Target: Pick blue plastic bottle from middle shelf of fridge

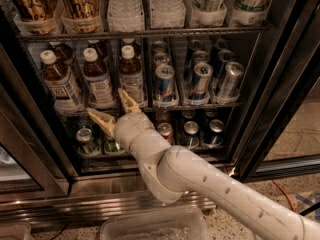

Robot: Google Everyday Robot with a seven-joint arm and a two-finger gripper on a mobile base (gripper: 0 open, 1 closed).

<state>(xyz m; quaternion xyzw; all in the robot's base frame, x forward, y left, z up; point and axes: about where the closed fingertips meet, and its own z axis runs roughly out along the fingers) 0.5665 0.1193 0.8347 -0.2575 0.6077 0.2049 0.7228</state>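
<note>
The fridge (280,84) stands open in front of me. On its middle shelf (150,107), at the left, stand three small blue plastic bottles with white caps and dark drink: left (56,81), middle (96,79) and right (130,74). My gripper (113,105) is open, its tan fingers (101,120) spread just below the front rail. It sits in front of the middle and right bottles, holding nothing. My white arm (200,179) reaches in from the lower right.
Blue-and-silver slim cans (197,80) fill the right of the middle shelf. Cans (190,129) stand on the lower shelf. Large bottles and cups (125,4) stand on the top shelf. A black door frame (30,134) is at the left; a clear bin (155,226) is below.
</note>
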